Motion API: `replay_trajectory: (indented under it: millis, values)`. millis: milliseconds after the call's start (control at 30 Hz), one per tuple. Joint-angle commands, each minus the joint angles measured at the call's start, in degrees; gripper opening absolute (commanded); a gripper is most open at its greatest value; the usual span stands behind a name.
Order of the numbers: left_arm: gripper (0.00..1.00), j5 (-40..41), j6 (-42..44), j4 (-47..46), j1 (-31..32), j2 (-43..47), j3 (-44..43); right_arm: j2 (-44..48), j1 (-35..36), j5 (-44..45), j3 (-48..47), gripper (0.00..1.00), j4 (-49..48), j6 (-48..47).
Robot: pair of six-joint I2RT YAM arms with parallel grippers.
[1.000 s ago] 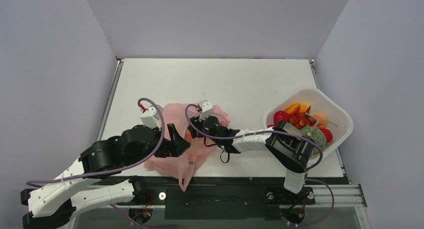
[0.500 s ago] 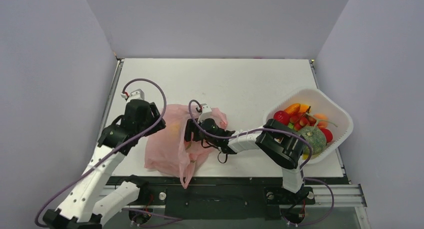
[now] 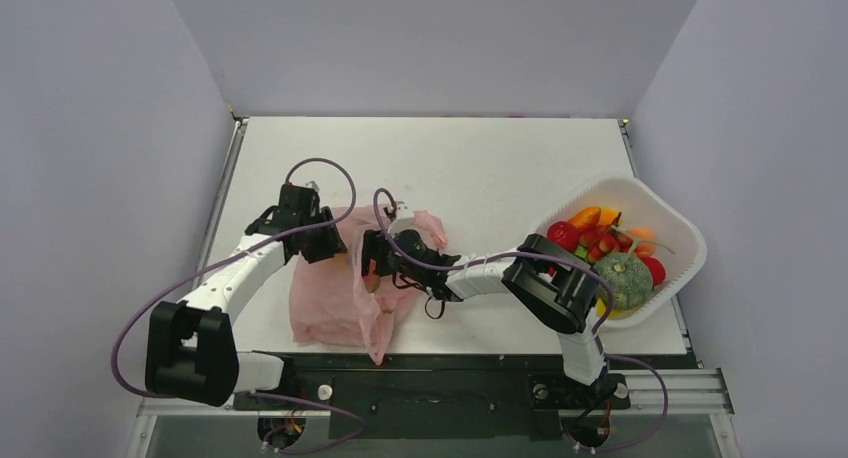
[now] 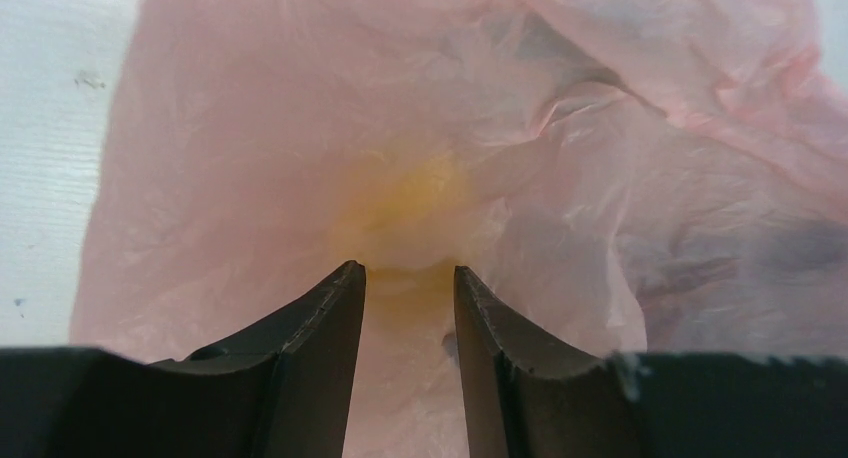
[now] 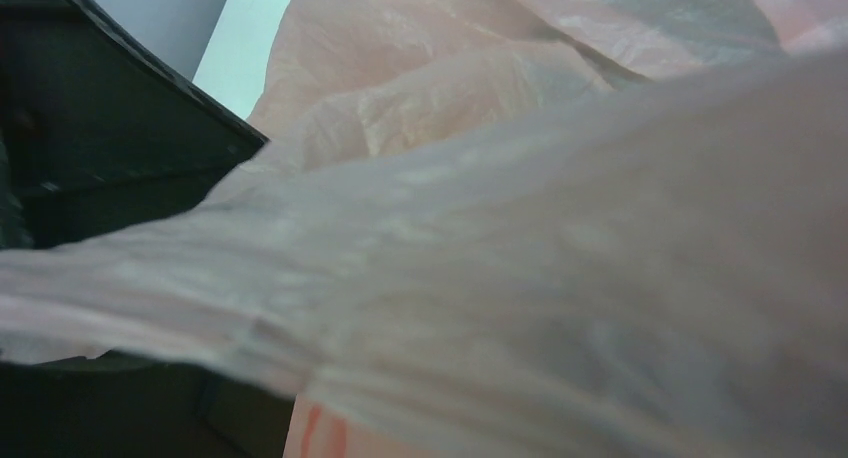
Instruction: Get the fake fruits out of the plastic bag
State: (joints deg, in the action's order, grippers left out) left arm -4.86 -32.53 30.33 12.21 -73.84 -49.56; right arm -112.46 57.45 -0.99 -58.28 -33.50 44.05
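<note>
Left gripper (image 4: pixel 407 270) a third open, gripping nothing, tips at bag (image 4: pixel 620 178) over a yellow fruit (image 4: pixel 415 203) inside; right gripper (image 3: pixel 372 263) buried in bag mouth, opening not tellable; film thin, limp, slippery, so likely better to pinch the hard fruit.

Light: even, bright, soft shadows | top view: sharp | right wrist: plastic bag (image 5: pixel 560 278) blurred, perhaps too close

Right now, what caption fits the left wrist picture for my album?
Left end effector over the pink plastic bag, a yellow fake fruit showing through.
</note>
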Motion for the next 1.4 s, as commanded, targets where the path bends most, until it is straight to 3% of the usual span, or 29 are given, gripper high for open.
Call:
replay_trajectory:
  millis: [0, 500, 933, 1133, 1367]
  values:
    - [0.35, -2.88, 1.53, -5.07, -0.43, -3.26, 2.48, -1.85, 0.57, -1.10, -2.87, 0.67, 0.52, -0.52]
    - [0.30, -16.82, 3.56, -15.94, -0.42, -14.65, 5.84, -3.43, 2.44, 6.13, -7.11, 0.70, 9.29, -5.88]
    - [0.28, -18.14, 4.36, -16.21, -0.42, -15.51, 7.26, -5.65, 2.50, 19.77, -12.05, 0.77, 15.01, -9.11]
    - [0.30, -16.67, 4.09, -11.65, -0.41, -13.08, 3.11, -5.50, 2.04, 18.90, -10.70, 0.78, 12.24, -13.55]
    - [0.34, -14.16, 5.38, -7.53, -2.50, -11.57, -4.52, 1.28, 0.24, 14.65, -4.09, 0.77, 11.06, -12.30]
